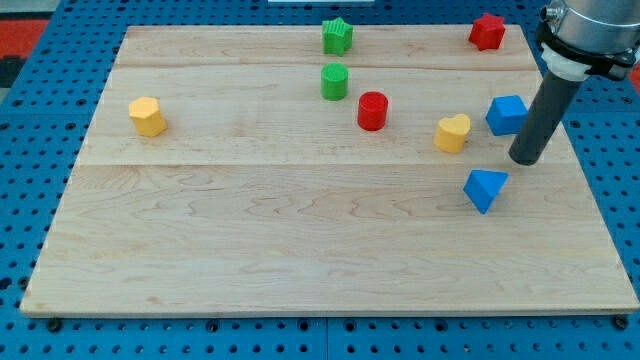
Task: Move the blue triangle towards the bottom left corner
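The blue triangle [484, 189] lies on the wooden board [300, 250] at the view's right, below the middle. My tip [526, 159] rests on the board just up and to the right of the blue triangle, a small gap apart. A blue cube [507, 115] sits right beside the rod, to its upper left.
A yellow heart [452, 133] lies left of the blue cube. A red cylinder [372, 110], a green cylinder [334, 81] and a green star [338, 36] sit near the top middle. A red block [487, 31] is at the top right. A yellow block [147, 116] is at the left.
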Controlling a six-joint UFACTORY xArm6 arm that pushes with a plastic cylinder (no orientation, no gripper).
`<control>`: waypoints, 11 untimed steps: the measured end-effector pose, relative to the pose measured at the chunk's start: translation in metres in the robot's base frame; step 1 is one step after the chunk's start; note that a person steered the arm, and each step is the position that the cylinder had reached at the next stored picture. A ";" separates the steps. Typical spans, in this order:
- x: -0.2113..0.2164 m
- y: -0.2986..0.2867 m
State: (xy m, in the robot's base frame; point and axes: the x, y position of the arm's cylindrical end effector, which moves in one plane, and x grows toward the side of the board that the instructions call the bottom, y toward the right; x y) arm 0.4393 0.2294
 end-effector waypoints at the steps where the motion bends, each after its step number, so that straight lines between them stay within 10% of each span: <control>1: 0.000 -0.003; 11: 0.073 -0.073</control>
State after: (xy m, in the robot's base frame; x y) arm 0.5118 0.1568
